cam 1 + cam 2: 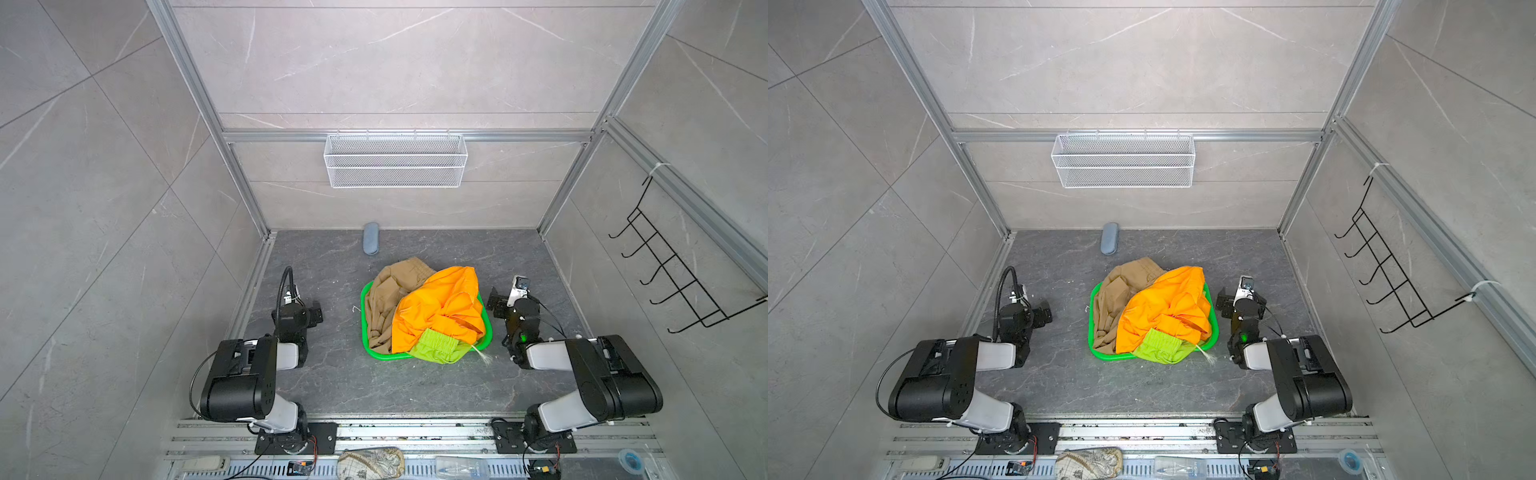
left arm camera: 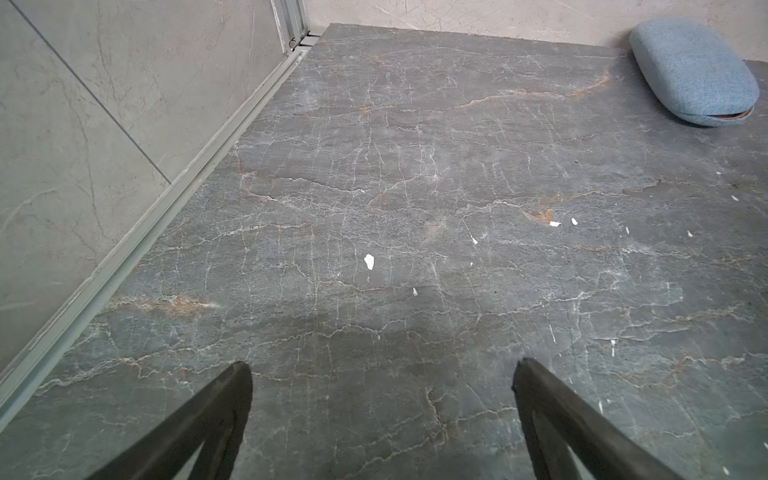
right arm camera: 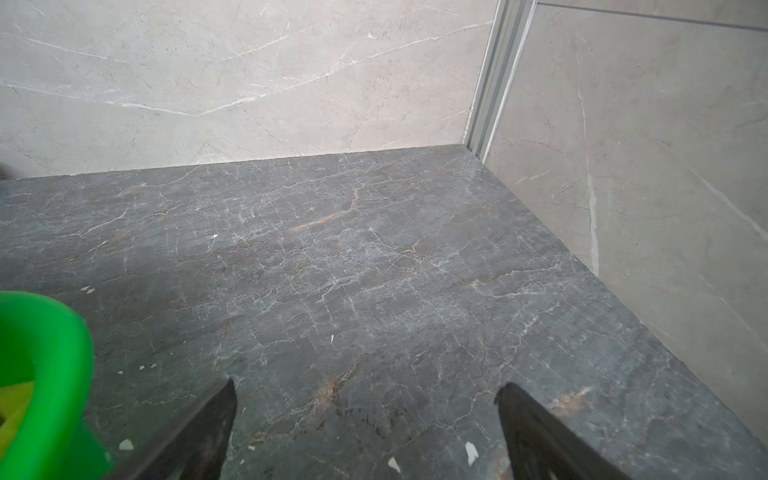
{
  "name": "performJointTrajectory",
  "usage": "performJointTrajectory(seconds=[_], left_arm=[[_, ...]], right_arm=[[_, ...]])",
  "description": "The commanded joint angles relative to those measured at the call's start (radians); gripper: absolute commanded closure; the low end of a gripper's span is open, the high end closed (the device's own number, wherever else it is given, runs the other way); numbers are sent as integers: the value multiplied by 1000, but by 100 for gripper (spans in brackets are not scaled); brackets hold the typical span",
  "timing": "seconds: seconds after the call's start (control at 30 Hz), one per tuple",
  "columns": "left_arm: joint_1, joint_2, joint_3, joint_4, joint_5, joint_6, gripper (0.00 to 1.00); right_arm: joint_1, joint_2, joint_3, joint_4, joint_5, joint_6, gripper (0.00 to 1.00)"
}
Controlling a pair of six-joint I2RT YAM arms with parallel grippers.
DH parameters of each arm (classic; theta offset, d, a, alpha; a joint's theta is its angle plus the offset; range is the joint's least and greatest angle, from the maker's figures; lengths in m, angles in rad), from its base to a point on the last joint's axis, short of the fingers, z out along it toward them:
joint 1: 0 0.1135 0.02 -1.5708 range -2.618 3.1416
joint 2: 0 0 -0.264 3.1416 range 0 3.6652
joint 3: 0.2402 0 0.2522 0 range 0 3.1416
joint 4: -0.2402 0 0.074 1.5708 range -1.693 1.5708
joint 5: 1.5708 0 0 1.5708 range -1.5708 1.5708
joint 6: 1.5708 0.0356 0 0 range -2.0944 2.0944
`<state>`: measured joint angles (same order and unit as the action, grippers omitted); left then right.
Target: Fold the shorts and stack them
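The three shorts lie crumpled together in a bright green basket (image 1: 364,320) (image 1: 1090,332) at mid-table. The orange shorts (image 1: 440,309) (image 1: 1163,309) lie on top. The khaki shorts (image 1: 388,299) (image 1: 1113,297) spill over the far left rim, and the lime green shorts (image 1: 436,347) (image 1: 1158,347) hang over the near rim. My left gripper (image 1: 316,311) (image 2: 380,365) is open over bare table left of the basket. My right gripper (image 1: 495,301) (image 3: 368,384) is open just right of the basket, whose rim (image 3: 54,353) shows in the right wrist view. Neither gripper touches cloth.
A blue-grey fabric case (image 1: 370,237) (image 2: 694,70) lies against the back wall. A white wire shelf (image 1: 395,160) hangs on that wall and a black hook rack (image 1: 673,270) on the right wall. A patterned pouch (image 1: 370,463) sits on the front rail.
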<state>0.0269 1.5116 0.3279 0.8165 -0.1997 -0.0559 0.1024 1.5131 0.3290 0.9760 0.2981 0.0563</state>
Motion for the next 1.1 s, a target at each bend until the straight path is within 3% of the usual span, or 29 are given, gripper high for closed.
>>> performJointTrajectory(seconds=[0.0,0.9,0.97,1.03,1.07], left_arm=[[2,-11,22,54,-4,17,0],[4,-10,25,50,5,16,0],[4,-10,24,49,5,15,0],[3,-14,21,58,-5,15,0],[-5,-23,27,39,-58,5,0]], right_arm=[[-3,10,2,-17,-7,11,1],[0,2,-7,6,18,9,1],[14,-97,-12,-61,48,-5,1],[25,-242,50,-282,60,-1,1],[24,-299,73,-343,53,85,0]])
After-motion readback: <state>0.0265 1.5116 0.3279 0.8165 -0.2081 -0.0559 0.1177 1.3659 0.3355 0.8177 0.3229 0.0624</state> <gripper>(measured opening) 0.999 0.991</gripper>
